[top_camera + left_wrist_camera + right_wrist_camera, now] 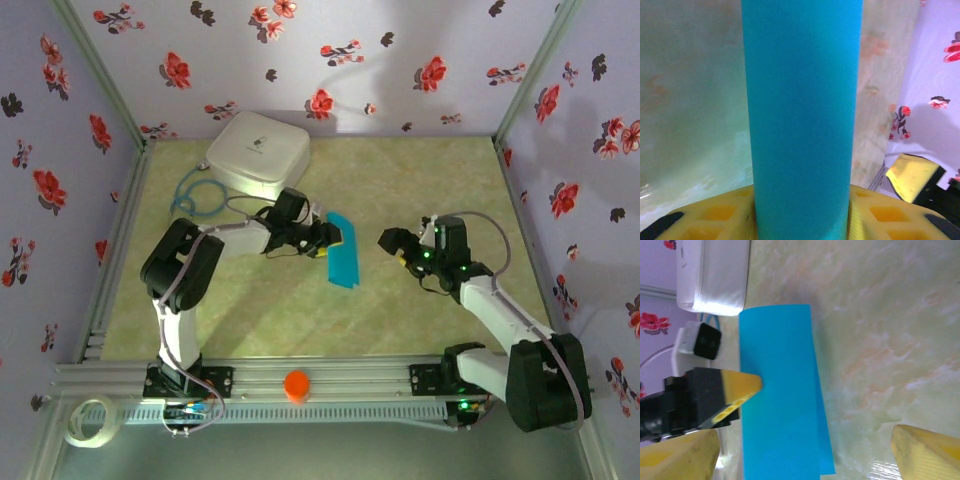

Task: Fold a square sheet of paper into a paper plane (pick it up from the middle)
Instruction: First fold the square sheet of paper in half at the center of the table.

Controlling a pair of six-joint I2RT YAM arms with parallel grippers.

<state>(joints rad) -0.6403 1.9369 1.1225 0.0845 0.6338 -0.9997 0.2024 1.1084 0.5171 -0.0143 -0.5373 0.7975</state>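
Observation:
The square sheet of paper (343,252) is bright turquoise and folded into a long strip over the table's middle. My left gripper (330,237) is part open around its left edge. In the left wrist view the sheet of paper (802,115) rises between my two yellow fingers (715,215). My right gripper (388,243) stands open just right of the strip, apart from it. In the right wrist view the sheet of paper (780,390) has a second layer showing along its right side. The left gripper's yellow fingertip (742,387) rests on its left edge, and my own fingers (925,455) are spread wide at the bottom corners.
A white rounded box (258,152) sits at the back left, also in the right wrist view as the white box (715,275). A blue cable loop (195,195) lies beside it. An orange cap (296,385) sits on the front rail and a tape roll (88,420) at the front left.

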